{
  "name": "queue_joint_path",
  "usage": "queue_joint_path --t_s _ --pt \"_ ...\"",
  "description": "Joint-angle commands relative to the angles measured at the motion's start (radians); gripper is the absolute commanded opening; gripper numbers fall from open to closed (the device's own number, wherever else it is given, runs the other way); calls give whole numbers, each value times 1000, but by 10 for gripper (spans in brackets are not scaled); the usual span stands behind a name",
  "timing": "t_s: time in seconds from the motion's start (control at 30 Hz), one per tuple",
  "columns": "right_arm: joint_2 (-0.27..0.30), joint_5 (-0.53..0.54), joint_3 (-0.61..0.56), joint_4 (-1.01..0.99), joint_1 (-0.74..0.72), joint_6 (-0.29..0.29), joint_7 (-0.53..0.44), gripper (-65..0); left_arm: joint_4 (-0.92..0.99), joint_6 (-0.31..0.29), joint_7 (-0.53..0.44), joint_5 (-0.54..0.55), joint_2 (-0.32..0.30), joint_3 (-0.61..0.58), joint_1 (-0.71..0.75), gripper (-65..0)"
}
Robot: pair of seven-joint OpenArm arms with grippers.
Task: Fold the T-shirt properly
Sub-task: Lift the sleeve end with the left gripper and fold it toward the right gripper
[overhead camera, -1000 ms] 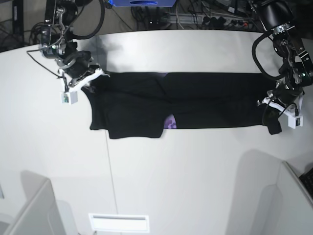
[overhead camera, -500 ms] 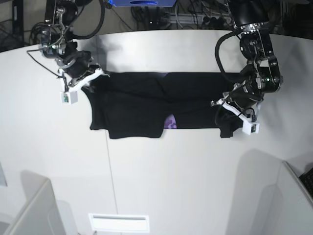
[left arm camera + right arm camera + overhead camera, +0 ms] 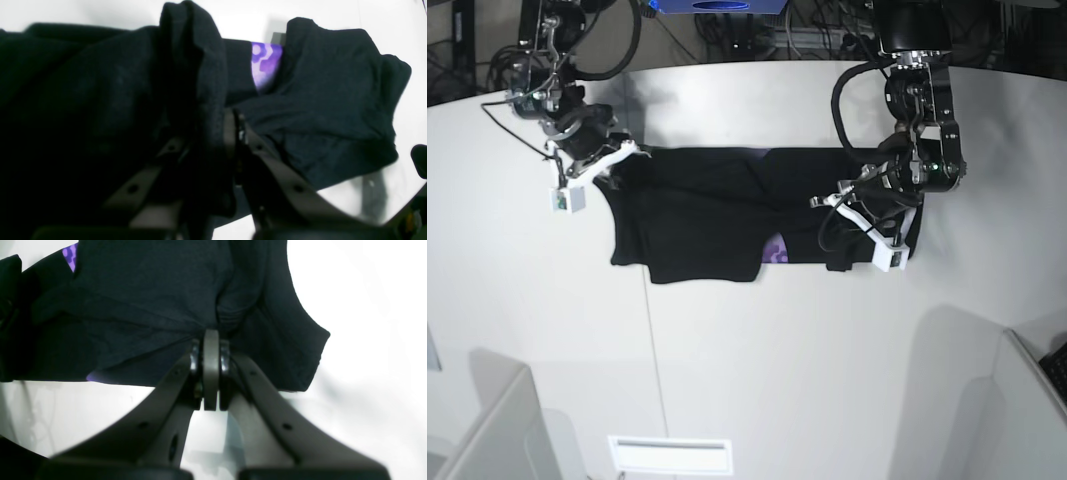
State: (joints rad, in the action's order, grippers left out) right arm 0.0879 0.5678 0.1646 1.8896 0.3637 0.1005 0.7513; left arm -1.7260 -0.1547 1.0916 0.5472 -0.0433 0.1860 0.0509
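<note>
- Left hand [image 3: 852, 235] is pinched tight on one end of the T-shirt [image 3: 717, 215]. In the left wrist view a thick fold of black cloth is squeezed between its two fingers [image 3: 233, 133].
- Right hand [image 3: 607, 160] is also pinched tight. It holds the other end of the shirt, and its fingers [image 3: 210, 366] are pressed together on a bunched bit of cloth.
- Both hands hold the same shirt, one at each end.
- Between them the shirt lies on the white table [image 3: 757, 350] as a long black strip. Its long way runs straight from one hand to the other.
- From the left hand, the rest of the shirt lies toward the right hand. A flap of cloth droops from the left hand above the flat part.
- A small purple print [image 3: 774, 250] peeks out at the near edge, close to the left hand.
- My guess is the left hand is laying its end over the middle, along the long way of the shirt.
- The left hand is nearer the middle, so I think the fold is its job. The right hand looks like it just pins its end down.
</note>
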Motion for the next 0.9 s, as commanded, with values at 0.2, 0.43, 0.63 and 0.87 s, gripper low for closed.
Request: queue_joint_path --t_s 0.2,0.43,0.63,0.87 --pt "6 10 5 17 -4 0 -22 -650 44 -3 -17 14 20 0 -52 -650" --pt "6 10 5 17 -4 0 -23 -650 65 -3 -15 18 21 -1 -70 -650" --pt "6 10 5 17 -4 0 -23 -650 65 -4 -14 18 20 -16 -70 -650" --pt "6 10 5 17 -4 0 -23 -650 65 -4 -18 18 18 -69 -70 -571"
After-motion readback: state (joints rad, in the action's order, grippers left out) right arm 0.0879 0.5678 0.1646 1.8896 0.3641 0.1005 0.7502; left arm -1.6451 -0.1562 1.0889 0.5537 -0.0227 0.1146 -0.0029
